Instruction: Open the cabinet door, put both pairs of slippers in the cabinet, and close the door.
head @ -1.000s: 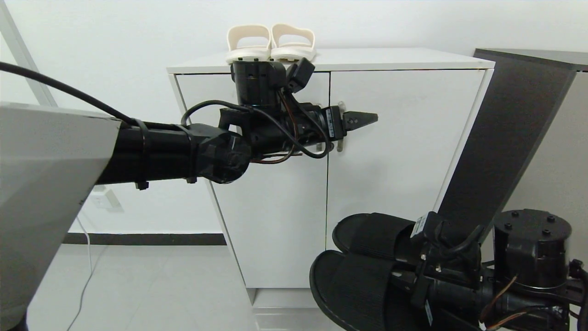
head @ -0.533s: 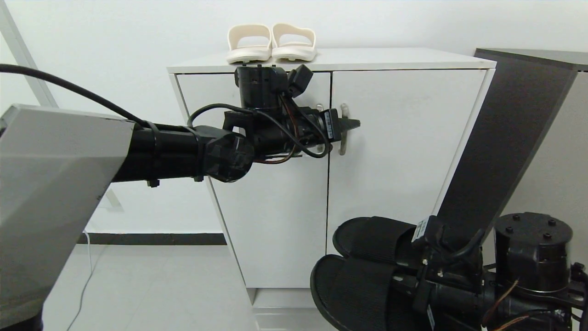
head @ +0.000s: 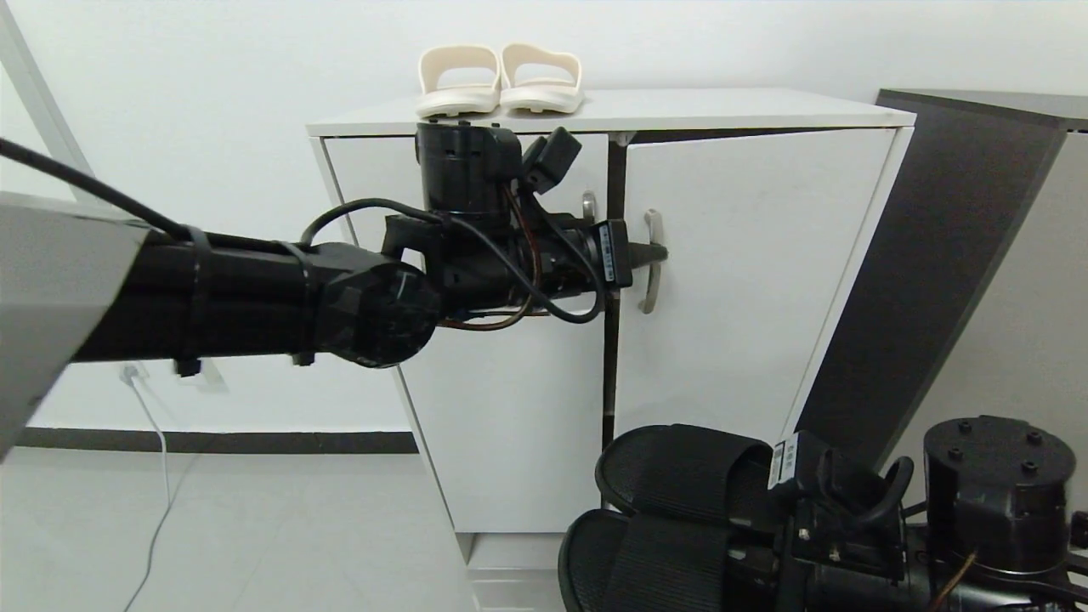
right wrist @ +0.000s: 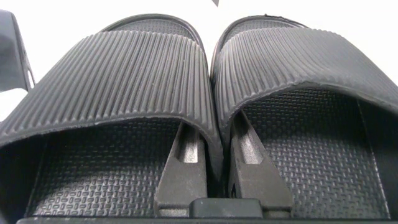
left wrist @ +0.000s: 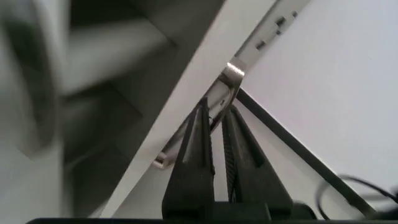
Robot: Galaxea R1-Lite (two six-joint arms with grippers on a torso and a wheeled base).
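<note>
The white cabinet (head: 510, 425) stands ahead with its right door (head: 748, 280) ajar, a dark gap showing at its left edge. My left gripper (head: 656, 252) is shut on that door's metal handle (head: 651, 285); in the left wrist view the handle (left wrist: 233, 73) sits between the fingertips (left wrist: 202, 118). A cream pair of slippers (head: 500, 81) rests on the cabinet top. At lower right, a black pair of slippers (head: 671, 501) hangs from my right gripper (right wrist: 214, 155), which pinches the two inner sides (right wrist: 214, 93) together.
A dark grey panel (head: 935, 255) leans beside the cabinet's right side. The left door (head: 510, 382) is closed, with its own handle (head: 588, 206). A wall socket (head: 132, 374) and a cable (head: 157, 510) are at lower left over light floor.
The left gripper drew back onto the right door's handle and pulled that door slightly open. The right arm with the black slippers sank a little.
</note>
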